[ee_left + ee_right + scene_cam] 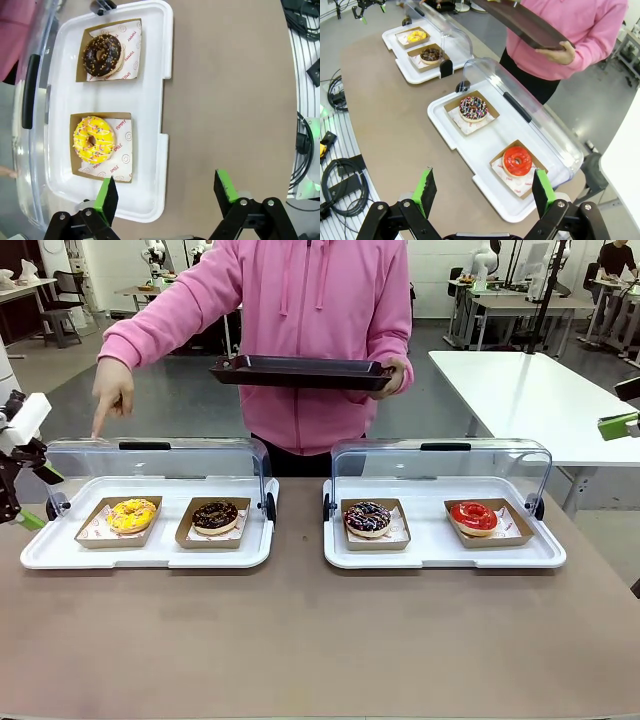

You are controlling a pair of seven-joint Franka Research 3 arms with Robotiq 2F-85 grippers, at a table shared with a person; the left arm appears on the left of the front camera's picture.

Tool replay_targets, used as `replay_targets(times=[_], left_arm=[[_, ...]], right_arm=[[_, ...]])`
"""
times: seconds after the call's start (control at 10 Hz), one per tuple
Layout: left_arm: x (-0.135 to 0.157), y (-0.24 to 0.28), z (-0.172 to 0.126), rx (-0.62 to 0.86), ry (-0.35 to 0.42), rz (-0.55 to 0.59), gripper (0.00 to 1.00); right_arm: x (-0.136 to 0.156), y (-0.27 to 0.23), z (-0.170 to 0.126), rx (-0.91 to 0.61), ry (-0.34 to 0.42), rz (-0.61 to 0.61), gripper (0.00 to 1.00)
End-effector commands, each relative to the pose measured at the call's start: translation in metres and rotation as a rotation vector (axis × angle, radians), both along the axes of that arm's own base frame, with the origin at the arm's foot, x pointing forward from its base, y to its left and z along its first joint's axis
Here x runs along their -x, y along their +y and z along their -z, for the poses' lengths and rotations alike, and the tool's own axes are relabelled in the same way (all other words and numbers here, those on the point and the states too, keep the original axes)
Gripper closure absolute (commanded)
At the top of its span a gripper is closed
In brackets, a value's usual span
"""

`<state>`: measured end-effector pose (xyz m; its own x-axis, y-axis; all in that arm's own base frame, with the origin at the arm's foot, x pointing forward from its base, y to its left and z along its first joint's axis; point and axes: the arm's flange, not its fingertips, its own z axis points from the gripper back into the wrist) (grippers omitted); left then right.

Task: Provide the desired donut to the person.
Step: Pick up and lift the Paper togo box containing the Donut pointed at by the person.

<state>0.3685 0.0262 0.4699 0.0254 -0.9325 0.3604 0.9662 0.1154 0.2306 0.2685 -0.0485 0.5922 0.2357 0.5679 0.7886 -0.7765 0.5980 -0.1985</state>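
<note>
— How is the left gripper point(165, 192) set?
— Spread wide, with nothing between its green pads point(106, 197). It hangs above the end of the left white tray point(150, 100), one finger over the tray's rim and the other over the bare brown table point(230, 90).

— What lies just past it?
— The yellow donut point(93, 139), with sprinkles on top, in its cardboard boat on printed paper at the near end of that tray. Farther along the same tray a chocolate donut with nut crumbs point(103, 55) sits in its own boat. The clear lid point(30, 150) is tipped open behind them.

— And the right gripper point(484, 192)?
— Also spread and empty, held high out past the right end of the right white tray point(470, 165). In that tray the red donut point(517, 161) is nearer. The dark donut with coloured sprinkles point(473, 108) is beyond it, and both lie under an open clear cover point(530, 100).

— Where is the person point(310, 300)?
— Standing across the table in a pink hoodie. The pointing hand point(112, 395) aims one finger down behind the left lid, at the yellow donut's end. The other hand point(398, 375) holds a dark serving tray point(300, 371) at waist height, well apart from all four donuts.
</note>
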Motion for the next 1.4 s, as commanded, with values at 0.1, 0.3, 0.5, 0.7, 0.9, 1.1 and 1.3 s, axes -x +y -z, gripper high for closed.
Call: replay_targets(times=[0.1, 0.3, 0.5, 0.7, 0.9, 1.1, 1.3], left_arm=[[-0.050, -0.006, 0.049, -0.108, -0.013, 0.058, 0.00], [-0.069, -0.002, 0.077, -0.151, -0.026, 0.061, 0.00], [-0.081, -0.004, 0.100, -0.190, -0.047, 0.039, 0.00], [-0.097, -0.002, 0.120, -0.204, -0.056, 0.010, 0.00], [-0.103, 0.000, 0.128, -0.244, -0.025, 0.002, 0.00], [-0.107, 0.000, 0.130, -0.260, -0.048, -0.001, 0.00], [-0.111, 0.002, 0.135, -0.287, -0.035, 0.023, 0.53]], right_arm=[[0.000, 0.000, 0.001, 0.007, 0.005, -0.007, 0.00], [0.000, 0.000, 0.001, 0.007, 0.005, -0.007, 0.00], [0.000, 0.000, 0.001, 0.007, 0.005, -0.007, 0.00], [0.000, 0.000, 0.001, 0.007, 0.005, -0.007, 0.00], [0.000, 0.000, 0.001, 0.007, 0.005, -0.007, 0.00], [0.000, 0.000, 0.001, 0.007, 0.005, -0.007, 0.00], [0.000, 0.000, 0.001, 0.007, 0.005, -0.007, 0.00]])
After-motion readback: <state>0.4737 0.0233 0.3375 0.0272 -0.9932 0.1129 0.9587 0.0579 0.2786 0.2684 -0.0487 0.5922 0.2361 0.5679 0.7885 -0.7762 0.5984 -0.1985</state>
